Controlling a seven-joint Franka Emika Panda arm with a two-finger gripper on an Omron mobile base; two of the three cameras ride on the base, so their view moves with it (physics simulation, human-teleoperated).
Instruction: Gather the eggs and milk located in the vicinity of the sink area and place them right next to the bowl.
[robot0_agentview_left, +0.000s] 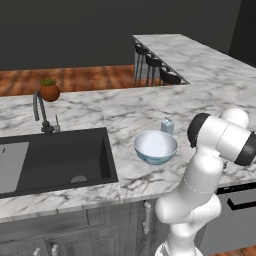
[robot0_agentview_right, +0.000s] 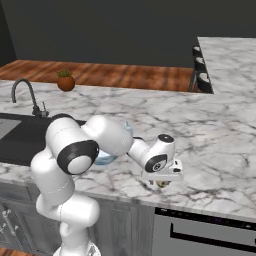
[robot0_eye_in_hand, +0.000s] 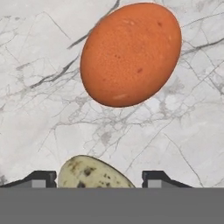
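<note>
You're at the egg pickup: jaws sit partly spread around the speckled egg (robot0_eye_in_hand: 94, 173) on the bench (robot0_eye_in_hand: 39, 109), grip unclear. Next, confirm the pinch, then lift toward the bowl (robot0_agentview_left: 156, 146).

Even, soft rendered light, dark backdrop, faint shadows, slightly blurry throughout.

Gripper (robot0_agentview_right: 161, 183) points down at the marble counter (robot0_agentview_right: 210, 150), a small tan egg (robot0_agentview_right: 161, 183) right beneath it. The bowl (robot0_agentview_right: 107, 157) peeks out behind the arm, left of the gripper; the sink (robot0_agentview_right: 15, 135) lies farther left.
</note>
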